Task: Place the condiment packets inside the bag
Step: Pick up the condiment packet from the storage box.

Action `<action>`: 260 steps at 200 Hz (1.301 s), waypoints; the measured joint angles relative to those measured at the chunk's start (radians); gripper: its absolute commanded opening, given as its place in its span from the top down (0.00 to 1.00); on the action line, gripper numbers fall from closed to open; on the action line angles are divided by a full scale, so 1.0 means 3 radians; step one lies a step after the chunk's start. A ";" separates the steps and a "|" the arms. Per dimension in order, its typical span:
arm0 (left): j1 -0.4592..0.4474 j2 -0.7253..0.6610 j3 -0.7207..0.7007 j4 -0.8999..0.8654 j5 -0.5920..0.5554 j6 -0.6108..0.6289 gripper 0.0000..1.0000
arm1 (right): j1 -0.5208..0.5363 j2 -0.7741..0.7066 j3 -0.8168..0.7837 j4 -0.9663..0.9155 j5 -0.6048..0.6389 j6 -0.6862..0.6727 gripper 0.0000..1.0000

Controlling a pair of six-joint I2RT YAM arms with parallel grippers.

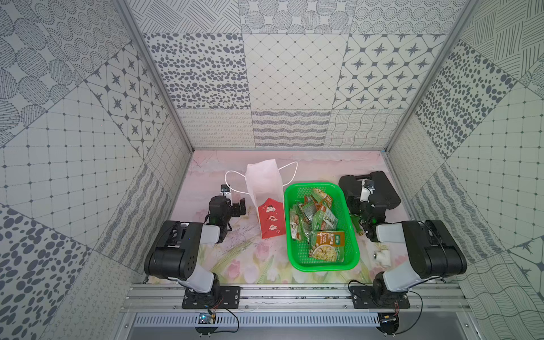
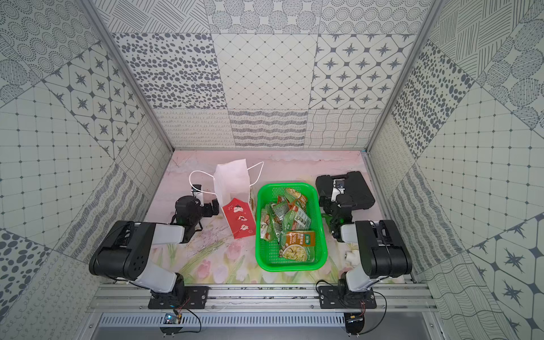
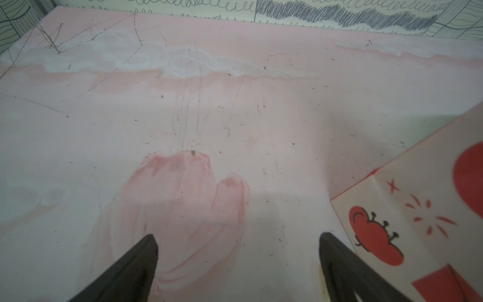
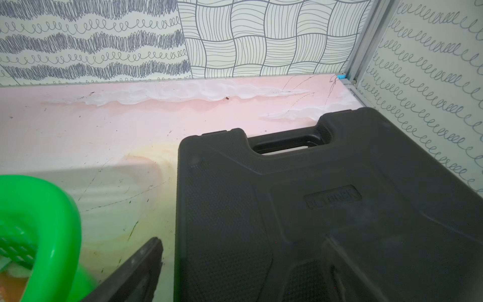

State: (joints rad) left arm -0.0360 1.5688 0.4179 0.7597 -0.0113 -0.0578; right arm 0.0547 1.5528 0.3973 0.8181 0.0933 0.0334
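**Floral bench, packets in basket, bag upright, both tools released**

Patterned grey-and-white panels wall in the cell on three sides; the bench [image 1: 223, 265] has a pink floral print, scuffed and speckled in the wrist views.

From my seat I see the bag [image 1: 265, 188] standing upright around the middle of the bench, white upper part, red lower part with white motifs, cord handles splayed to left and right. In both top views it sits just left of the green mesh basket [image 1: 323, 266]; I can't tell if they touch.

All the condiment packets [image 1: 316, 219] I can see are heaped inside the basket, the biggest one lying flat at the near end. I can't see into the bag.

Left tool [image 3: 237, 236] is released: jaws wide apart, only bare bench between them. It sits low, just left of the bag, whose printed side [image 3: 418, 196] fills one edge of the left wrist view.

Right tool [image 4: 244, 239] is also released and holds nothing. One finger [image 4: 146, 261] shows clearly; the other is lost against the black case [image 4: 313, 196]. This tool sits right of the basket, at the case's near-left part. The case lies flat at far right.

A small white object [image 1: 381, 255] lies near the right arm; I can't tell what it is.
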 measured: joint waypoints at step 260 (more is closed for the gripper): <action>-0.0020 -0.0963 0.0401 -0.0936 -0.0270 -0.0085 0.01 | 0.0191 -0.1356 0.0389 -0.1509 0.0217 0.0114 0.03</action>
State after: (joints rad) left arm -0.0422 1.2800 0.5381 0.4789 -0.0921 -0.0834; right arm 0.1120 1.1461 0.5140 0.3653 0.1585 0.0677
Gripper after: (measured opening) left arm 0.990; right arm 0.968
